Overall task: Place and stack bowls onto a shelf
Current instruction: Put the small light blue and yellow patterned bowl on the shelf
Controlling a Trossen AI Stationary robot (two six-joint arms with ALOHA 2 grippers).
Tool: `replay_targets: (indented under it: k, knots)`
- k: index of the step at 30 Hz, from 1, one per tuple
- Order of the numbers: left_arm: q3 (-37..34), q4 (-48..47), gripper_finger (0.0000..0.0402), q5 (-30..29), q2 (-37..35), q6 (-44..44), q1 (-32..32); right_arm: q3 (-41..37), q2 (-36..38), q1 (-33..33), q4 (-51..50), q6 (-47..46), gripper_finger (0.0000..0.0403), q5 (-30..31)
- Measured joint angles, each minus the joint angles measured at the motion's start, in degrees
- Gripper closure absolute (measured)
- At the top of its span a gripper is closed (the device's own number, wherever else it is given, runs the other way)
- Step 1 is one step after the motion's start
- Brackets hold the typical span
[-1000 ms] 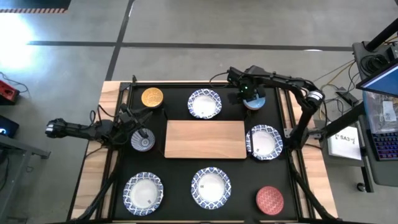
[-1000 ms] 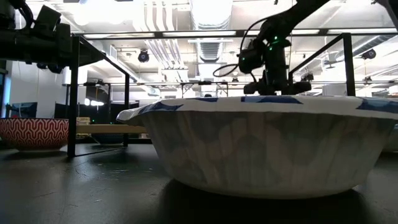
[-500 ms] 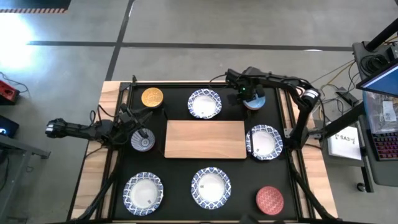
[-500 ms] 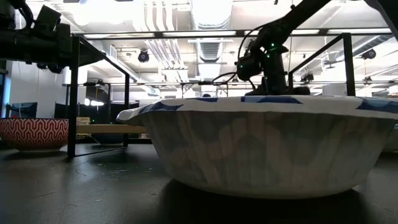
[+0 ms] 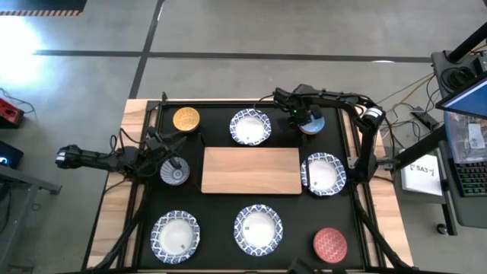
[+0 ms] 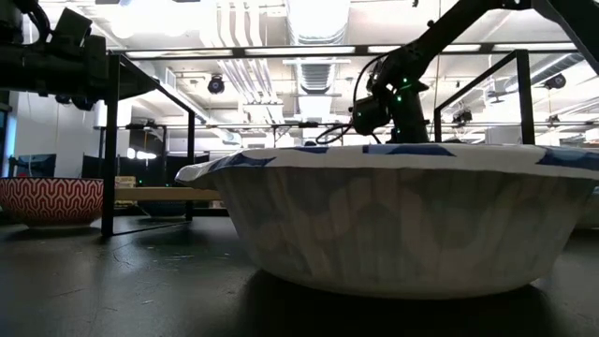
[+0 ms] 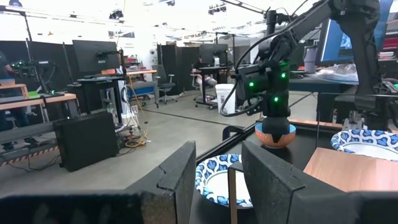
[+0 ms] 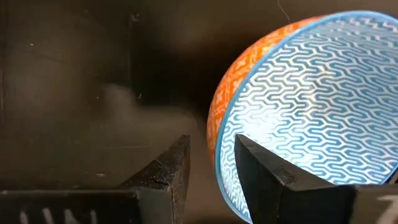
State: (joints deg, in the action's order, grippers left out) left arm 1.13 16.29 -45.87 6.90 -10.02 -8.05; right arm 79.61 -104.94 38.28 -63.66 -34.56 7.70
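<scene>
R gripper [image 5: 303, 118] down at blue bowl [image 8: 298, 106], far side of table, fingers [image 8: 264, 171] straddling rim w/ a gap, not clamped. Bowl half hidden overhead. L gripper [image 5: 173, 164] over patterned bowl [image 5: 174, 173]; grip can't tell. Shelf [image 5: 251, 170] mid-table.

Light-brown wooden shelf [image 5: 251, 170] on a black tabletop [image 5: 217, 221], orange bowl [image 5: 313, 125] with a blue-and-white zigzag inside, yellow-orange bowl [image 5: 186, 119], red bowl [image 5: 330, 244] with a white pattern, small blue-and-white patterned bowl [image 5: 174, 172], blue-and-white wide bowls [image 5: 250, 127] with white centres
</scene>
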Motion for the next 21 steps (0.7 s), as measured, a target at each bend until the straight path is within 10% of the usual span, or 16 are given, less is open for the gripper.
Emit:
replay_targets:
  k: [21]
  knots:
    - [0.0,0.0,0.0288,0.0,0.0,0.0,0.0,-0.2,-0.1,0.0,0.1,5.4,0.0391,1.2]
